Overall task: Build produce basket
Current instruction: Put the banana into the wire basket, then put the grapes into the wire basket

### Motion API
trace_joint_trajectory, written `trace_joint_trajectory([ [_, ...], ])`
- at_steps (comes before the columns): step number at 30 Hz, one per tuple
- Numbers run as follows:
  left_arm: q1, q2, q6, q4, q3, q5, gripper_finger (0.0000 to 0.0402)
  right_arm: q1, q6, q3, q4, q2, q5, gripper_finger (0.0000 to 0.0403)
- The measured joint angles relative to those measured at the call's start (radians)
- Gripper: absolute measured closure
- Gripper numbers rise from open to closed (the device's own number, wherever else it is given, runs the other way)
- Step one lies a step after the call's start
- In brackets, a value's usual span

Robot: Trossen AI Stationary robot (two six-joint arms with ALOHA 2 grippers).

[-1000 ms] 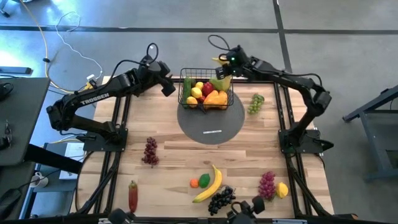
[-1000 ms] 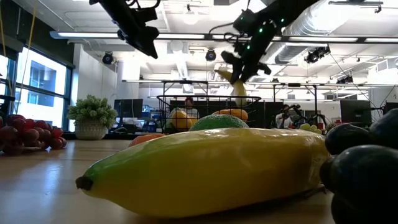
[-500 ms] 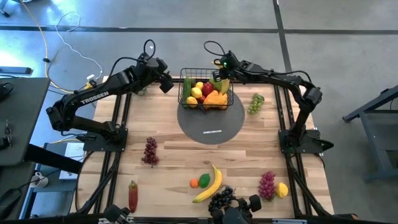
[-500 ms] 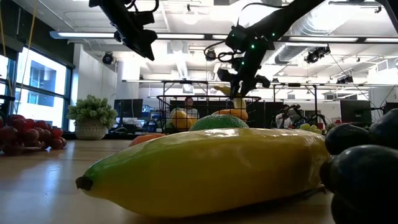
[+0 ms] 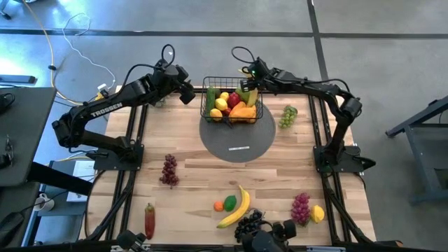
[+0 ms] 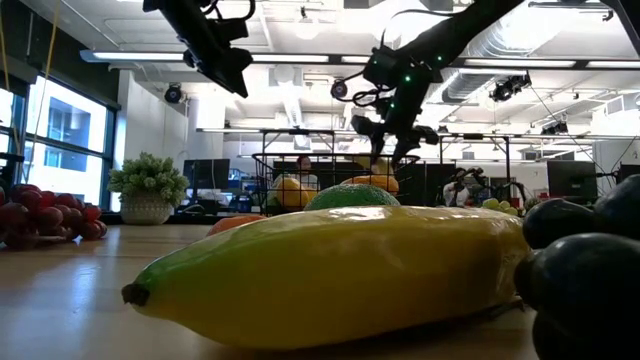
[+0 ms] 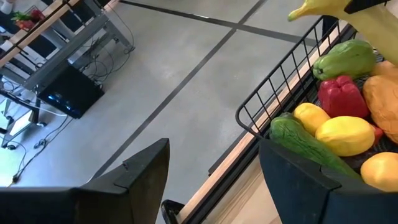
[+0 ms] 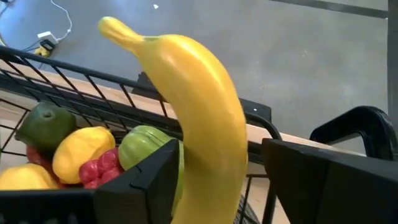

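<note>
The black wire basket (image 5: pixel 231 79) stands on a grey round mat (image 5: pixel 238 136) at the table's far middle. It holds lemons, a red pepper, a cucumber and other toy produce. A yellow banana (image 8: pixel 205 112) stands upright in its far right corner (image 5: pixel 250 94). My right gripper (image 8: pixel 214 168) is open above that corner (image 5: pixel 252 75), one finger on either side of the banana. My left gripper (image 7: pixel 214 174) is open and hovers just outside the basket's left far corner (image 5: pixel 187 94). My right gripper comes down from above with its fingers across the banana's middle (image 8: pixel 211 155). A gap shows between the banana and one finger (image 8: pixel 298 180). Whether the other finger (image 8: pixel 149 186) touches it, I cannot tell. The banana's lower end is down inside the basket.
Loose produce lies on the table: green grapes (image 5: pixel 288 117) right of the basket, purple grapes (image 5: pixel 169 170) at the left, and along the near edge a red pepper (image 5: pixel 149 220), a second banana (image 5: pixel 236 208), black grapes (image 5: pixel 248 224), purple grapes (image 5: pixel 299 208) and a lemon (image 5: pixel 318 213).
My right gripper has moved a little toward the table's left and come down over the basket's far right corner. The banana it carried has gone lower, into the basket, and stands upright there.
</note>
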Motion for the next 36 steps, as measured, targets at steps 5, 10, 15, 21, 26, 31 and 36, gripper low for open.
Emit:
trace_joint_trajectory([
  [5,0.000,0.000,0.000,0.000,0.000,0.000,0.0163,-0.010,0.007,0.006,-0.014,0.000,-0.008,0.0191],
  [10,0.000,0.000,0.000,0.000,0.000,0.000,0.0163,-0.012,-0.002,0.068,-0.070,0.000,-0.012,0.0190],
  [15,0.000,0.000,0.000,-0.001,0.000,0.002,0.0163,-0.012,-0.024,0.119,-0.144,0.000,-0.003,0.0190],
  [21,0.000,0.000,0.000,-0.003,0.000,0.002,0.0163,-0.009,-0.026,0.185,-0.236,0.000,-0.003,0.0190],
  [26,-0.001,-0.001,-0.010,-0.050,0.000,0.039,0.0163,-0.009,-0.047,0.239,-0.352,-0.001,0.005,0.0190],
  [31,-0.011,-0.002,-0.135,-0.149,0.000,0.198,0.0163,0.002,-0.027,0.286,-0.476,-0.001,-0.003,0.0190],
  [36,-0.041,-0.002,-0.208,-0.236,0.000,0.272,0.0163,0.048,-0.027,0.330,-0.539,-0.001,0.009,0.0190],
])
